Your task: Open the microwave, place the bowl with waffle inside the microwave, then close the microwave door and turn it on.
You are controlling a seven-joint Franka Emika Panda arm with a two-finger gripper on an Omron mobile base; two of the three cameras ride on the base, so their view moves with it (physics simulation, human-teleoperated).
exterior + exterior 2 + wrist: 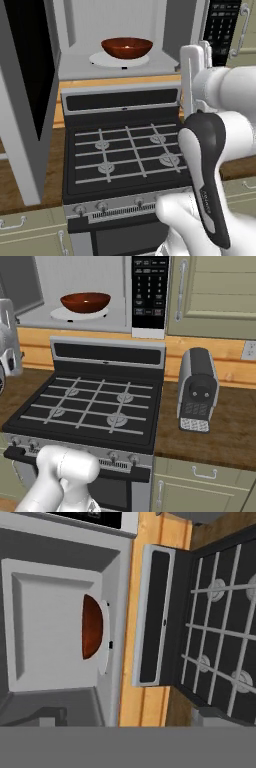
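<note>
The white arm (pixel 210 165) is seen closest, raised over the stove (pixel 125 150). The gripper (pixel 192 75) is held with its fingers spread apart, empty, in front of the microwave (pixel 165 30). The bowl (pixel 127 47) is seated on the turntable (pixel 107 61) inside, and the microwave door (pixel 25 95) is swung wide open.

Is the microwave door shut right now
No, the microwave door is swung wide open, with the bowl sitting inside on the turntable.

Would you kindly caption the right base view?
Bowl sits on the turntable inside the open microwave above the stove.
</note>
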